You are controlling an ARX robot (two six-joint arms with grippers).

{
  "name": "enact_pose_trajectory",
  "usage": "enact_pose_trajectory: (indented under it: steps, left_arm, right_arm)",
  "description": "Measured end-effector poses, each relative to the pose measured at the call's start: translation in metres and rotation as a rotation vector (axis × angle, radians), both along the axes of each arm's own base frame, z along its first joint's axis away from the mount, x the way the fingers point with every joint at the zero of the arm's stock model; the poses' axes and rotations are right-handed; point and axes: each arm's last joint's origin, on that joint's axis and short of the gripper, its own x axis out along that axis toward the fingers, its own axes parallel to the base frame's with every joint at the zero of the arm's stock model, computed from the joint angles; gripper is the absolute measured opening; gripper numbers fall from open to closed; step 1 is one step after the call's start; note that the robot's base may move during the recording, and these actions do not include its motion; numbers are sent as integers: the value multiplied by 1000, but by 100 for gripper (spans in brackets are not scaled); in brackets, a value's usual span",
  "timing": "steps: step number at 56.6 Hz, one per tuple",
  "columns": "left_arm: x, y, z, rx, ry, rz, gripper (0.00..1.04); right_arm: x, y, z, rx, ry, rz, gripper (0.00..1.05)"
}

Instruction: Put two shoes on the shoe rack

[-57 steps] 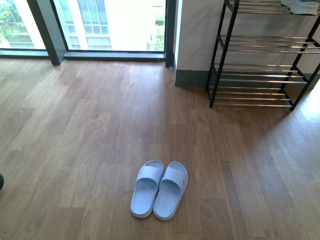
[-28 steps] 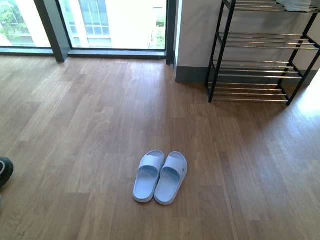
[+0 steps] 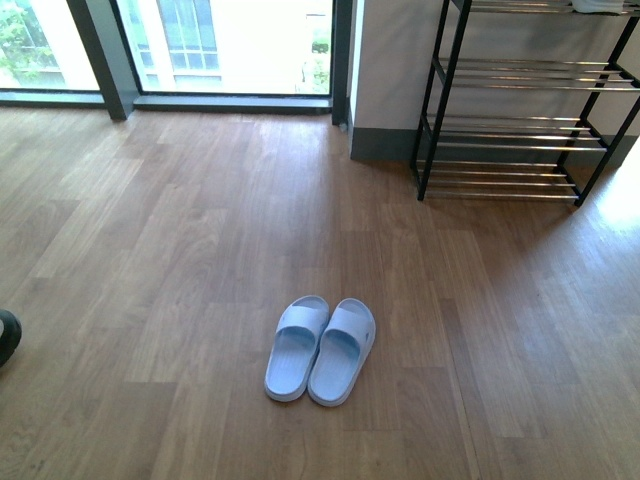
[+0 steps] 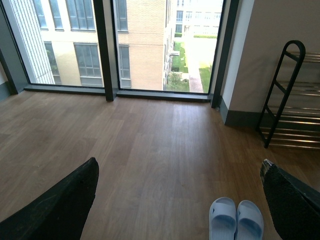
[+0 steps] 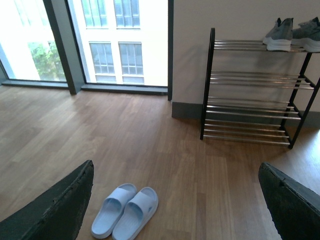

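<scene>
While neither arm holds anything, the pair of pale blue slides [image 3: 320, 350] lies on the wooden floor [image 3: 150, 250] near 6 o'clock in the front view. The two are side by side and touching, with toes toward 12 o'clock and a slight lean to 1. From the slides, the shoe rack [image 3: 520, 130] stands well apart at about 1 o'clock, against the wall [image 3: 390, 60]. Its black side frames carry tiers of thin chrome bars. Two grey sneakers [image 5: 280, 34] with white soles sit on the top tier toward its 3 o'clock end, seen whole only from the right wrist; the front view catches just a sliver of sole. A tall window [image 3: 220, 45] fills the 11 o'clock corner. The left arm's jaws stand spread wide, with a dark pad [image 4: 55, 205] at each side of its view and open floor between. The right arm's jaws are spread just as wide, the slides showing between them. A dark rounded thing [image 3: 5, 338] pokes in at the front view's 9 o'clock edge; what it is I cannot tell
</scene>
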Motion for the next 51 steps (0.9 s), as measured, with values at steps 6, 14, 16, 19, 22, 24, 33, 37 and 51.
enact_pose_trajectory:
  steps: [6,14,16,19,22,24,33,37,51]
  left_arm:
    - [0,0,0,0,0,0,95]
    - [0,0,0,0,0,0,95]
    - [0,0,0,0,0,0,95]
    - [0,0,0,0,0,0,95]
    - [0,0,0,0,0,-1,95]
    - [0,0,0,0,0,0,95]
    - [0,0,0,0,0,0,95]
    - [0,0,0,0,0,0,95]
    - [0,0,0,0,0,0,95]
  right_arm:
    - [0,0,0,0,0,0,96]
    - [0,0,0,0,0,-1,96]
    - [0,0,0,0,0,0,96]
    - [0,0,0,0,0,-1,96]
    - [0,0,0,0,0,-1,96]
    - [0,0,0,0,0,-1,96]
    - [0,0,0,0,0,-2,96]
    - [0,0,0,0,0,-2,96]
    - [0,0,0,0,0,-3,96]
